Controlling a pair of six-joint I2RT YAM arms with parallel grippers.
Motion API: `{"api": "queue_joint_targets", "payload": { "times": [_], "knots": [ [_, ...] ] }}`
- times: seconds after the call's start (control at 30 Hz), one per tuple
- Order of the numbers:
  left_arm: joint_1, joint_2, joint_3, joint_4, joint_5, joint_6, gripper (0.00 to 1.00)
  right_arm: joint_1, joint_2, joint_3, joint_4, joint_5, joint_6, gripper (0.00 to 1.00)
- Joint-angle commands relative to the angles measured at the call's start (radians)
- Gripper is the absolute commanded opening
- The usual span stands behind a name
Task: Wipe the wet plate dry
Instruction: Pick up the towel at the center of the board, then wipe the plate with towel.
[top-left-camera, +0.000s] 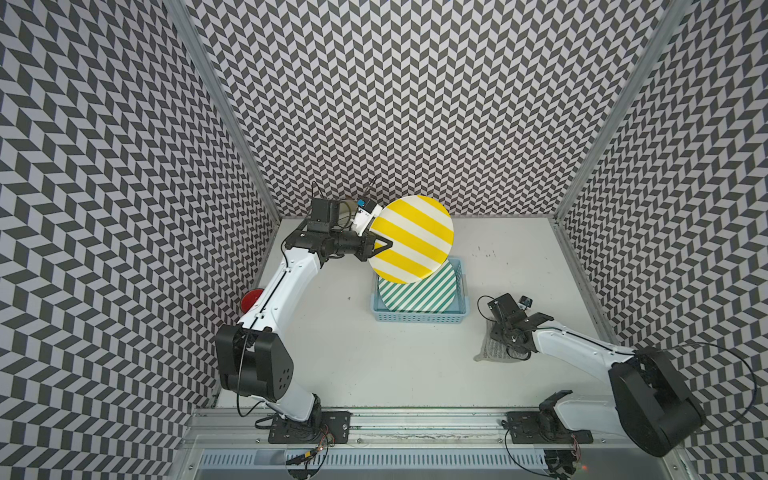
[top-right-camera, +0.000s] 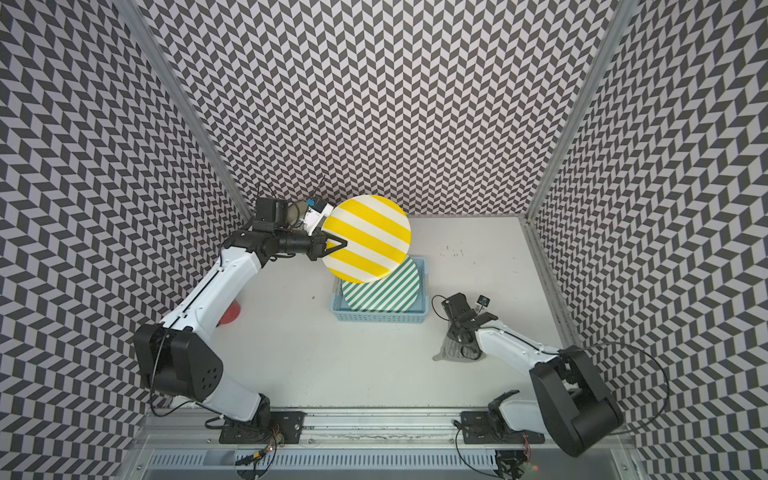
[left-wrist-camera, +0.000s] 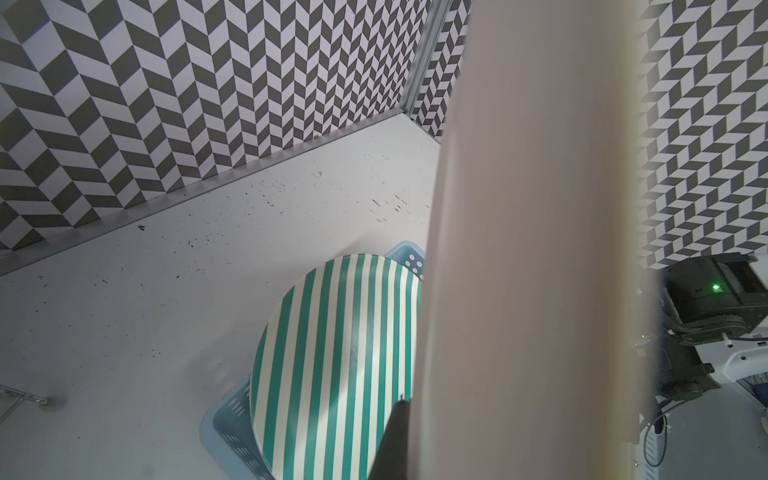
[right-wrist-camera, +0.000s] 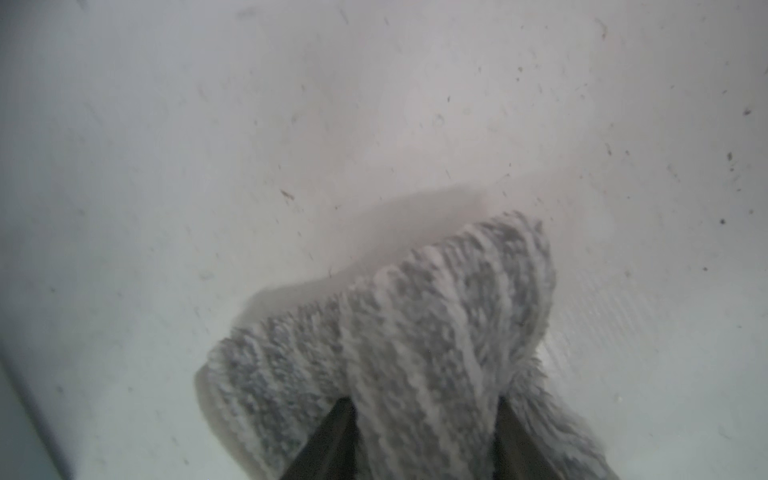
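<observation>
Now at risk: rim grip and cloth pinch

Above the far left corner of the pale blue plastic basket (top-left-camera: 419, 320), the round yellow-and-white striped plate (top-left-camera: 415, 237) is held by its rim in the closed left gripper (top-left-camera: 386, 245). Right of the basket, a fold of the fluffy grey cloth (top-left-camera: 488, 351) is pinched by the right gripper (right-wrist-camera: 422, 401), its fingers (right-wrist-camera: 332, 436) narrowed. Under wiping pressure the wet rim could be levered loose and the plate dropped into the basket.

This is a robotics lab cell, with chevron-patterned walls (top-left-camera: 415, 104), aluminium frame posts (top-left-camera: 224, 104) and white tabletop (top-left-camera: 374, 365).
</observation>
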Motion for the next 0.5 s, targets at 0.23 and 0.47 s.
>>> {"api": "queue_joint_targets", "payload": {
  "times": [0.23,0.47],
  "knots": [
    [-0.001,-0.065,-0.078,0.165,0.006,-0.097,0.0,0.002,-0.34,0.019,0.01,0.02,-0.043,0.0],
    [-0.022,-0.097,-0.196,0.306,0.048,-0.225,0.0,-0.001,-0.641,0.031,0.305,0.028,-0.311,0.0]
  ]
}}
